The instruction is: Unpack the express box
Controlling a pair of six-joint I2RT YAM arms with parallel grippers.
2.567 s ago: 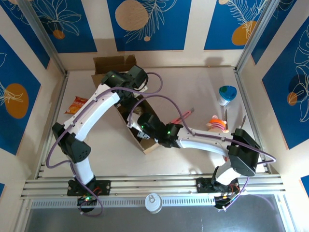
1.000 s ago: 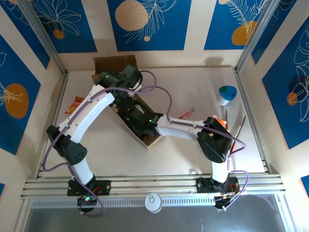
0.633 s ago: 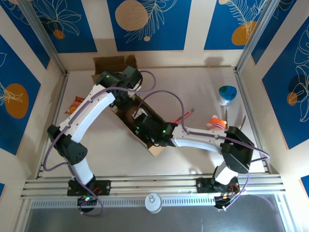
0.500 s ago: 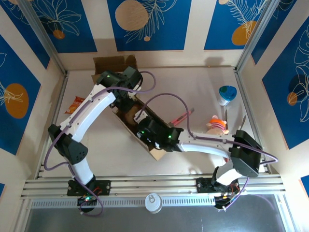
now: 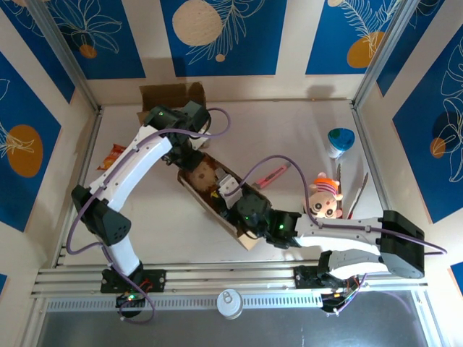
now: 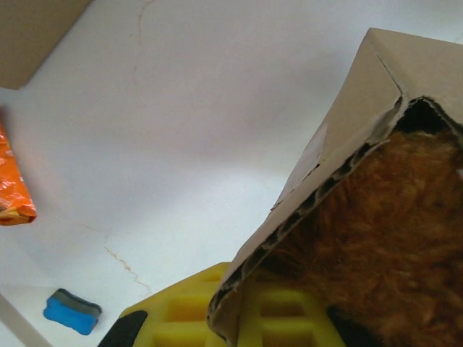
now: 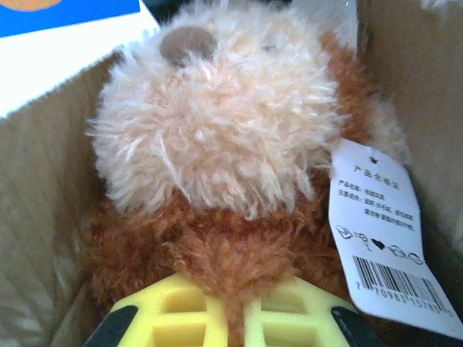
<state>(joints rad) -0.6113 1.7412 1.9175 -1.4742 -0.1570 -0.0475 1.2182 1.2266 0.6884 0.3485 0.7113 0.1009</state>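
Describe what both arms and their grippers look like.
Both the left arm and the right arm have white link shells, bulky black joints and a loose purple cable looping alongside. The left gripper and right gripper have yellow fingers moulded in a ribbed grid, black at the outer corners.

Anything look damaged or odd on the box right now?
Yes: the express box rim is torn at its corner, upper right in the left wrist view, ragged corrugation exposed beside the plush bear.
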